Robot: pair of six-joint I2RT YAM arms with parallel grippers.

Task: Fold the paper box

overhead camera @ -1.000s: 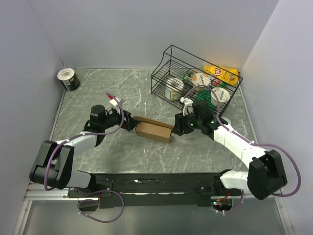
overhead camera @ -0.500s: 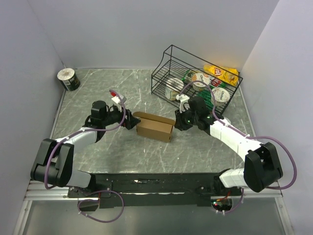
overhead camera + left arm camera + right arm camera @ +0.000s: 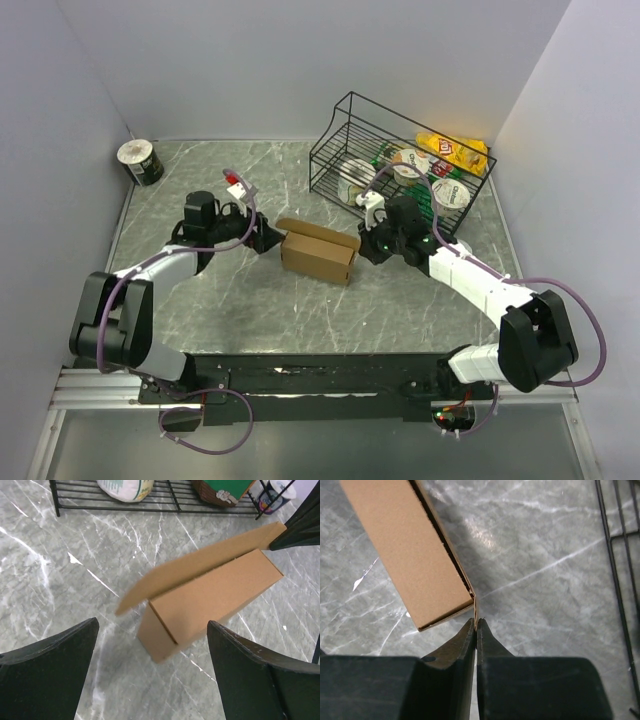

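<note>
Cardboard, plain brown and unprinted, forms the small shallow paper box [image 3: 318, 262], which lies mid-frame on the grey marbled table [image 3: 220, 180] with its lid flap lifted. The right gripper [image 3: 476, 624] is pinched tight on the flap's thin edge at the box's right end. The left gripper [image 3: 152, 625] gapes wide just beside the left end, holding nothing.
</note>
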